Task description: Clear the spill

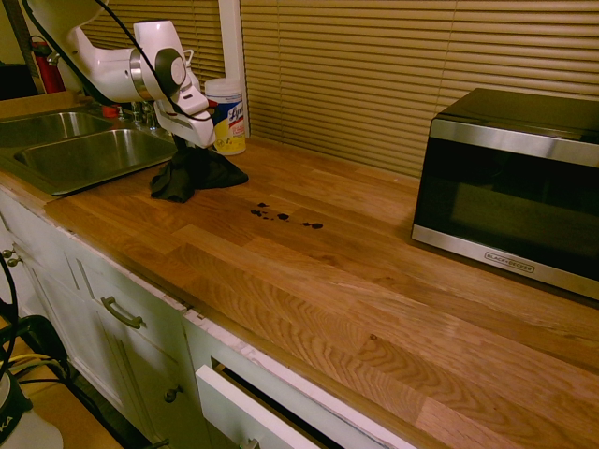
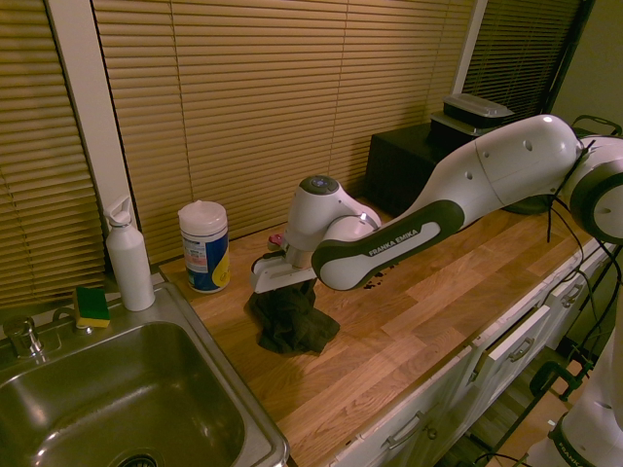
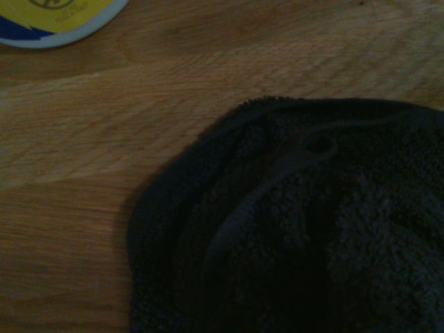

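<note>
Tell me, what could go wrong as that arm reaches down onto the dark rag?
1. The gripper sits right on top of the bunched rag, so it may pinch only a fold, and the cloth could slip loose.
2. The wipes canister stands close beside the rag, so a sideways swing might knock it over.
3. The spill is scattered blotches a little way off on the counter; one pass with a crumpled rag may smear them or miss some.

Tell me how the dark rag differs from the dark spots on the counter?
The rag is one big bunched cloth heap; the spill is a scatter of tiny flat blotches. The rag sits under the gripper; the spill lies apart, untouched. Both are dark on the wooden counter.
</note>
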You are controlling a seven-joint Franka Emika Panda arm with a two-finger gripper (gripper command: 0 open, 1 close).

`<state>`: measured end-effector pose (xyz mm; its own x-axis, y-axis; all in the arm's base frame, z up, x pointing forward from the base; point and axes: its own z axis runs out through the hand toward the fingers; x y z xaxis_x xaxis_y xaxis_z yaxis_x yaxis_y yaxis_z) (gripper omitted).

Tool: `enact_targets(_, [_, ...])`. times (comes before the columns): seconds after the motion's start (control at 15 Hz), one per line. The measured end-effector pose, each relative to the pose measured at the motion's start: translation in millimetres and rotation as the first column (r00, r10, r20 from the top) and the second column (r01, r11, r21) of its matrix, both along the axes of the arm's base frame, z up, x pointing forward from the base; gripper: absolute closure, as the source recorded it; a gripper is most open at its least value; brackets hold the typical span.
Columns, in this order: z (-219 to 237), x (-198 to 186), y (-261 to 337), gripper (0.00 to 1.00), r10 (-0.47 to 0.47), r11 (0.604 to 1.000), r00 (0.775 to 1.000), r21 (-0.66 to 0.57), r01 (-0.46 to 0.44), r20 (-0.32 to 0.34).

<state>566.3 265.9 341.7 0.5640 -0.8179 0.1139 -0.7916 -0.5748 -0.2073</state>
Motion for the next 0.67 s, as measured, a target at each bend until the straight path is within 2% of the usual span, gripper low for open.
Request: enact_targets(0.67, [-1.6, 4.7, -11.9, 1.0, 0.044, 0.999, 0.999, 0.016, -0.044, -0.029])
